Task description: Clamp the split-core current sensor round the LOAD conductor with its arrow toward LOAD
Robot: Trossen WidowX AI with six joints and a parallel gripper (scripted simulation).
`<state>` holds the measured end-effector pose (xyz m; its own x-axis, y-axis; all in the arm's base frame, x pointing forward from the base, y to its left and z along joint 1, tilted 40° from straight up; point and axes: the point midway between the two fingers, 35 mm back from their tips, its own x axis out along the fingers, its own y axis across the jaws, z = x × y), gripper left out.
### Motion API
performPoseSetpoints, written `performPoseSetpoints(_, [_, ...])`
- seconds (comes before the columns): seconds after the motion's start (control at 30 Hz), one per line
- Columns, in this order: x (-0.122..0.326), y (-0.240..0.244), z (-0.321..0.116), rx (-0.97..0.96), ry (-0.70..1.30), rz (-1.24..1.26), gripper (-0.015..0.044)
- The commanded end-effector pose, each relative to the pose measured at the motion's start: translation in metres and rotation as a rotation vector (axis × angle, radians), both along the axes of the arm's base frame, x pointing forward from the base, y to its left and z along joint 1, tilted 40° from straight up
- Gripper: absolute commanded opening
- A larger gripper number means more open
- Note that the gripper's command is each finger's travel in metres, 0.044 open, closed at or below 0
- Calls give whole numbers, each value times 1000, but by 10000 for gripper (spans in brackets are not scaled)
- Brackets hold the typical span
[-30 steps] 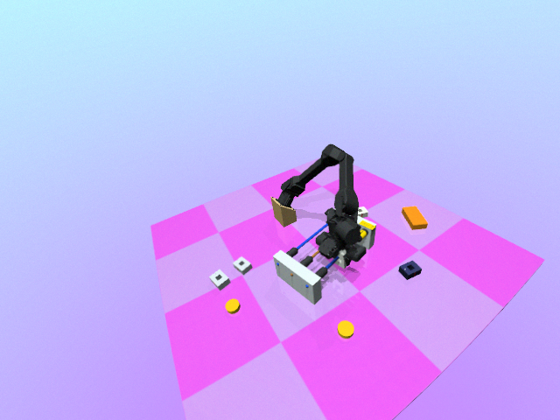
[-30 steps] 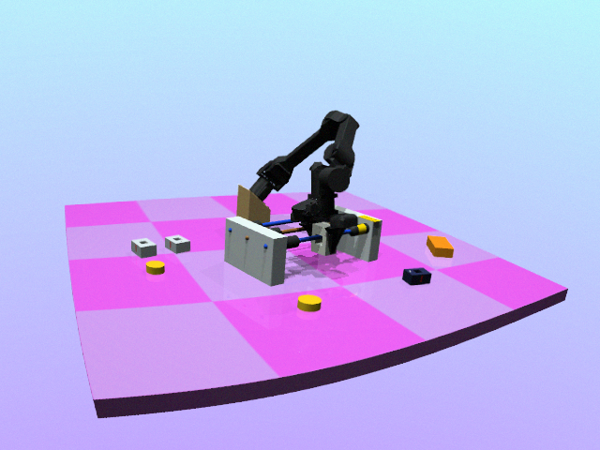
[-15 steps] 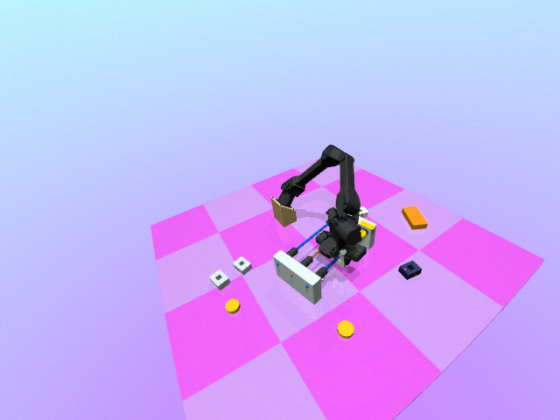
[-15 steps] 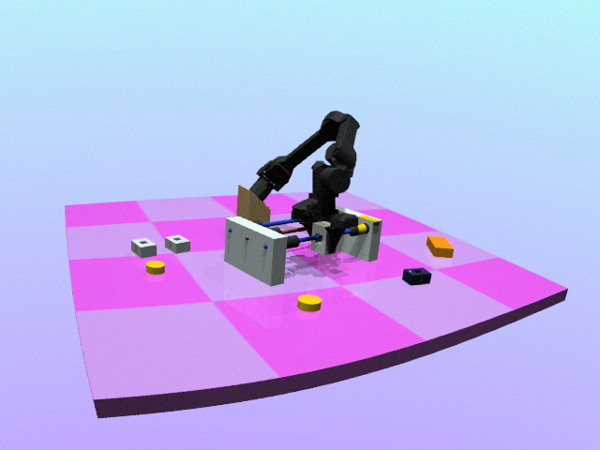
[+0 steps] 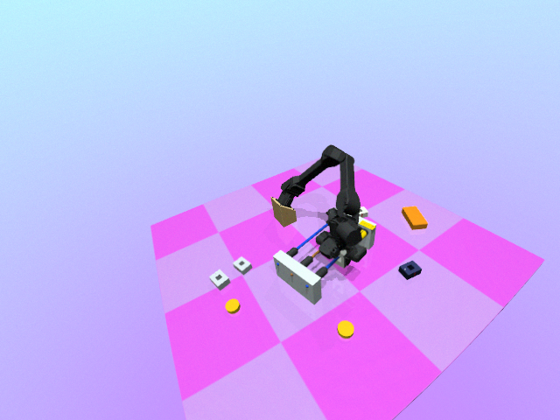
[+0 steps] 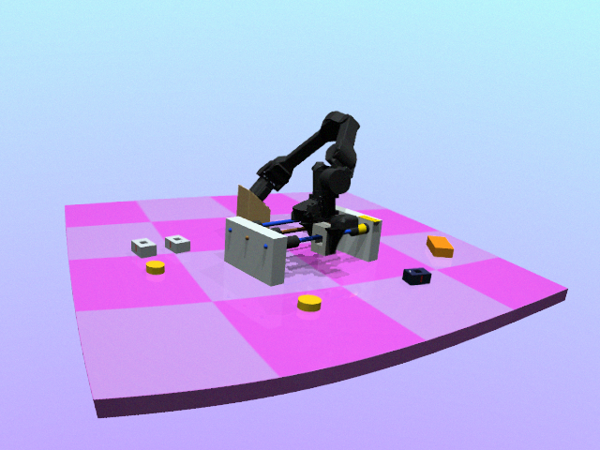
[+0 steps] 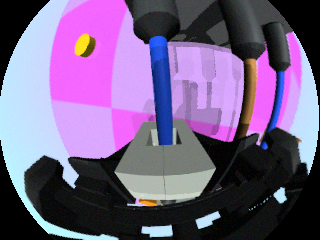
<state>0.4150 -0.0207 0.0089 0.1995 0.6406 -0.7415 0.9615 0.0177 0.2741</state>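
Note:
The grey split-core sensor [image 5: 342, 261] [image 6: 321, 228] [image 7: 165, 167] is round the outer blue conductor [image 6: 309, 238] [image 7: 161, 90], which passes through its window. Its two halves meet at a thin seam in the wrist view. The arrow on it is not visible, and I cannot tell whether the latch is caught. A yellow sleeve [image 5: 363, 234] [image 6: 362, 228] is on this conductor, at the end post with the yellow marker [image 5: 367, 224] [image 6: 369, 218]; its lettering is too small to read. My gripper [image 7: 163, 134] is shut on the sensor, with a black finger against each side.
A near end post [image 5: 296, 277] [image 6: 254, 249] carries the black conductor sleeves. An orange-brown conductor [image 7: 249, 95] and another blue one [image 7: 278, 100] run alongside. A tan board [image 5: 283, 212] [image 6: 251, 205], a navy block [image 5: 409, 269] [image 6: 416, 276] and an orange block [image 5: 414, 218] [image 6: 440, 246] stand around.

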Motion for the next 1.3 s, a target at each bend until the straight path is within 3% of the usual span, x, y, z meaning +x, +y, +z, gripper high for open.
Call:
performPoseSetpoints(0.0, [0,0,0,0,-1,1,270])
performPoseSetpoints(1.07, [0,0,0,0,-1,1,270])
performPoseSetpoints(1.27, [0,0,0,0,0,-1,230])
